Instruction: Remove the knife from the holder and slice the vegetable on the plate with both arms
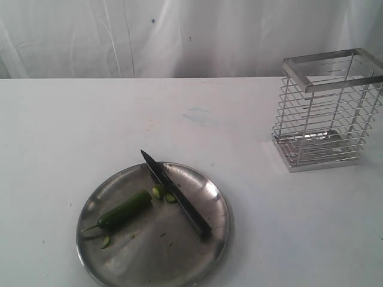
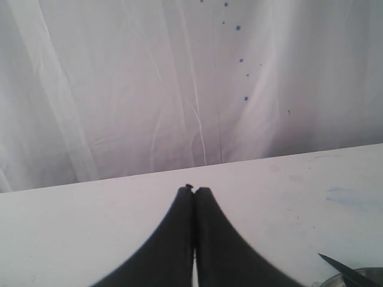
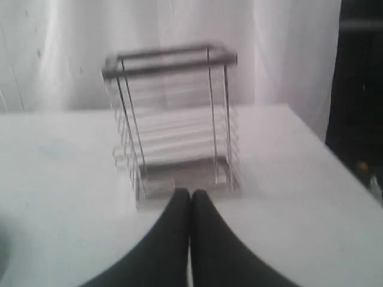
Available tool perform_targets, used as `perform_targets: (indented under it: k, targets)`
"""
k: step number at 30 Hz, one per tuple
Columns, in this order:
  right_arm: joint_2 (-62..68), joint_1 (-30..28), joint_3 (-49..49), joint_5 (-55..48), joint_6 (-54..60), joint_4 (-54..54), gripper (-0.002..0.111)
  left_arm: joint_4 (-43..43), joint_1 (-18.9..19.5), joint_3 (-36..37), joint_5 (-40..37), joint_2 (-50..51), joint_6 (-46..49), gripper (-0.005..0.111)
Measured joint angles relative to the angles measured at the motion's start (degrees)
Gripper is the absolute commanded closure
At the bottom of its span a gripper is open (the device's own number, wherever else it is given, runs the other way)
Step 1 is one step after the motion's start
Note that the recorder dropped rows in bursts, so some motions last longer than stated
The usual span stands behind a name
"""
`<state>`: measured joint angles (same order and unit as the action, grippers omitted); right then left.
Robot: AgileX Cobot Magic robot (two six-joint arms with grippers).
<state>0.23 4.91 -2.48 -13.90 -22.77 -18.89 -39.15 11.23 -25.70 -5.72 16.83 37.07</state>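
Steel plate (image 1: pixel 155 257) bears knife (image 1: pixel 179 197), vegetable (image 1: pixel 125 209) | holder (image 1: pixel 326 113) well apart | left tool (image 2: pixel 192 190), right tool (image 3: pixel 190 192) pinched, empty

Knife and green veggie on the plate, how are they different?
The knife is dark and long, its tip poking past the rim of the plate; the vegetable is green, shorter and wholly inside. The knife is whole; the vegetable has slices cut off one end. Both lie flat on the plate.

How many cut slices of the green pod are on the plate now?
3. One slice at the pod's cut end, a second against the knife, a third near the stem by the plate rim. Others may hide under the blade.
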Motion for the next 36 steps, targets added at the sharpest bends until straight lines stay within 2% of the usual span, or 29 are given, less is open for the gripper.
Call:
perform_targets:
  k: [3,6,18,23,26,28,30,33,36]
  targets:
    - [0.0,-1.0,2.2,-5.1,9.2,6.2,0.108,0.0,0.0,0.0,0.0,0.0,0.0,0.107]
    - [0.0,-1.8,2.4,-5.5,16.7,8.2,0.108,0.0,0.0,0.0,0.0,0.0,0.0,0.107]
    - [0.0,-1.9,2.4,-5.5,19.0,9.4,0.108,0.0,0.0,0.0,0.0,0.0,0.0,0.107]
    - [0.0,-1.9,2.4,-5.5,19.1,9.6,0.108,0.3,-5.3,1.1,0.4,-1.1,0.0,0.107]
    - [0.0,-1.9,2.4,-5.5,19.1,9.6,0.108,7.3,-7.5,3.0,0.4,-3.5,-0.3,0.107]
    - [0.0,-1.9,2.4,-5.5,19.1,9.6,0.108,15.6,-7.7,5.2,0.8,-6.1,-6.0,0.107]
    - [0.0,-1.9,2.4,-5.5,19.1,9.6,0.108,22.9,-7.3,9.2,1.8,-9.6,-16.1,0.107]
    - [0.0,-1.9,2.4,-5.5,19.1,9.6,0.108,27.0,-6.3,17.2,2.0,-14.3,-28.8,0.107]
    - [0.0,-1.9,2.4,-5.5,19.1,9.6,0.108,29.5,-5.9,24.4,-0.1,-16.1,-33.6,0.107]
